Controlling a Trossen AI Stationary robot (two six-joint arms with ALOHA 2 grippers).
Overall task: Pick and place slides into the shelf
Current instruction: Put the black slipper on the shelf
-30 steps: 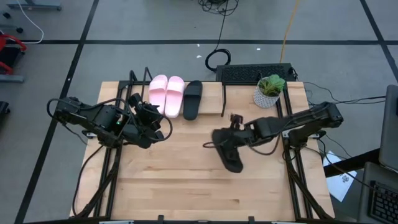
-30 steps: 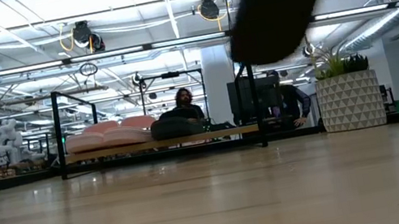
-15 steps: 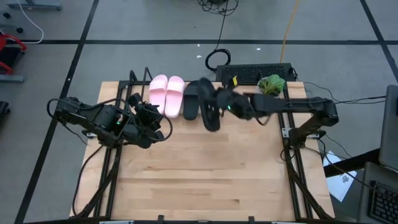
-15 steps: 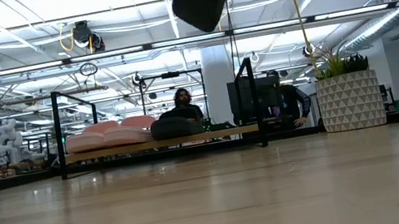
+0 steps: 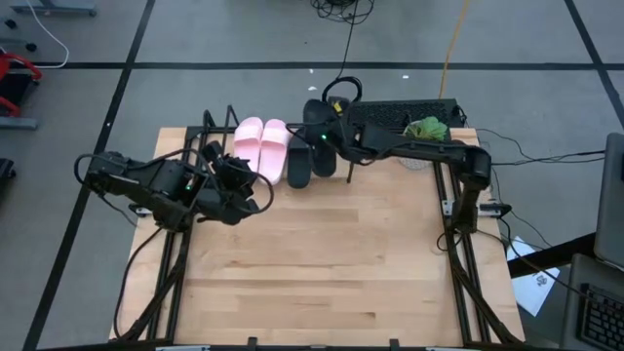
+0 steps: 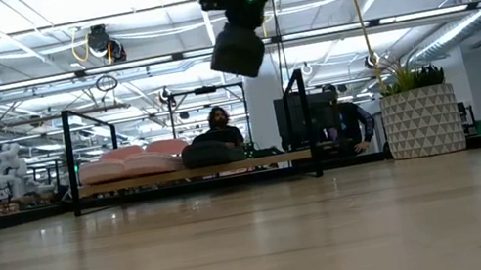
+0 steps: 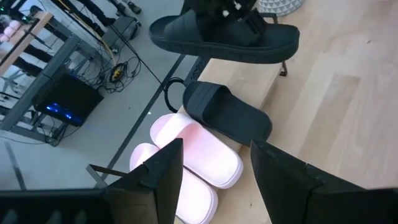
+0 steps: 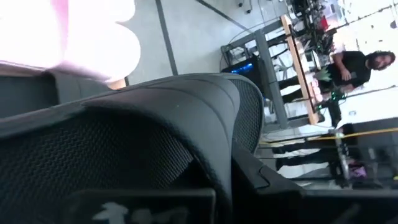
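My right wrist view is nearly filled by the black slide (image 8: 124,143) I carry, so close that its whole outline is cut off and only the pink pair (image 8: 68,34) and part of the other black slide show past it, with a person (image 8: 357,62) in the room beyond. My right fingers (image 5: 327,132) grip that slide, though my own arm hides just how they wrap it; from above the slide (image 5: 322,132) is a dark shape merging with the arm over the shelf's (image 5: 336,166) back edge. In the left wrist view it hangs level in the air (image 7: 224,37), above the other black slide (image 7: 227,115), which lies on the shelf beside the pink pair (image 7: 186,158). In the low view the held slide (image 6: 237,48) hangs well above the shelf (image 6: 198,173), and a person (image 6: 219,124) sits behind it, partly blocked by the resting slide (image 6: 214,152). My left fingers (image 5: 239,175) are open and empty, hovering over the bench (image 5: 312,273) just beside the shelf's left end. A potted plant (image 5: 425,132) stands at the bench's far right corner, half covered by my right arm, with a large black box behind the bench.
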